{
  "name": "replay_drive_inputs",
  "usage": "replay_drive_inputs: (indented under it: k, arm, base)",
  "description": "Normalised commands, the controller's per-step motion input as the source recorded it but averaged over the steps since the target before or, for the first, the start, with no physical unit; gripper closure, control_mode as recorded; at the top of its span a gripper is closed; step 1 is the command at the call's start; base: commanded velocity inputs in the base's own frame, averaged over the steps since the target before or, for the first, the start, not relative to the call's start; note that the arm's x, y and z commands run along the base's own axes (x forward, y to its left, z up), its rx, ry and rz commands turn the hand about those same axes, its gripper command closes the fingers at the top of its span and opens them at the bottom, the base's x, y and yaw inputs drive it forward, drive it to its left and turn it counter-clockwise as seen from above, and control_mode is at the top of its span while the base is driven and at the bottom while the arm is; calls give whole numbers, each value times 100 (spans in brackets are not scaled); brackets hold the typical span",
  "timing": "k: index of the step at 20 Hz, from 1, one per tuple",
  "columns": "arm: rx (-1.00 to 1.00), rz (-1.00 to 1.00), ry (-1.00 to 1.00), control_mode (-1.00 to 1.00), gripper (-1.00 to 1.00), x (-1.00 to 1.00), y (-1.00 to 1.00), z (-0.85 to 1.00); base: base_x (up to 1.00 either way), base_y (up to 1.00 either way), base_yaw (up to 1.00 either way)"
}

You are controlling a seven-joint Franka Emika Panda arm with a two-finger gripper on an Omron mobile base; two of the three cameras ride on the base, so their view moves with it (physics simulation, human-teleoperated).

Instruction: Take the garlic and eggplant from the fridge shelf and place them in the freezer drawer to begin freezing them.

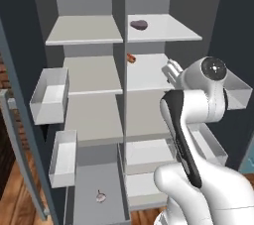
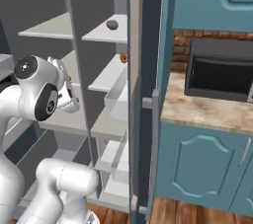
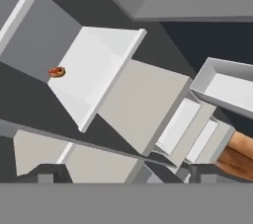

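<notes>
The garlic (image 1: pixel 100 197) lies down in the freezer drawer (image 1: pixel 94 189), far below the fingers, so that half looks done. The eggplant (image 1: pixel 139 24) sits on the upper fridge shelf (image 1: pixel 166 29), above the gripper (image 3: pixel 123 173), whose fingers (image 3: pixel 45 174) stand spread and empty, raised presumably for the eggplant. A small orange-red item (image 3: pixel 56 72) lies ahead of them.

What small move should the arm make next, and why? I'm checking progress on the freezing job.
Probably raise the hand toward the eggplant on the top fridge shelf. The garlic already lies in the freezer drawer, the eggplant is still up there, and the gripper holds nothing, facing the lower shelf.
</notes>
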Motion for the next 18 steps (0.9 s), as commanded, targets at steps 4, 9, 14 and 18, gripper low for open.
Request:
replay_drive_inputs:
  k: [4,9,14,18]
  arm:
    - [0,0,0,100,-100,0,0,0]
    - [0,0,0,100,-100,0,0,0]
    - [0,0,0,100,-100,0,0,0]
    - [2,0,-9,-100,-100,-15,-24,90]
  base:
    - [89,-23,0]
    - [8,-74,0]
    - [4,-25,0]
    - [0,0,0]
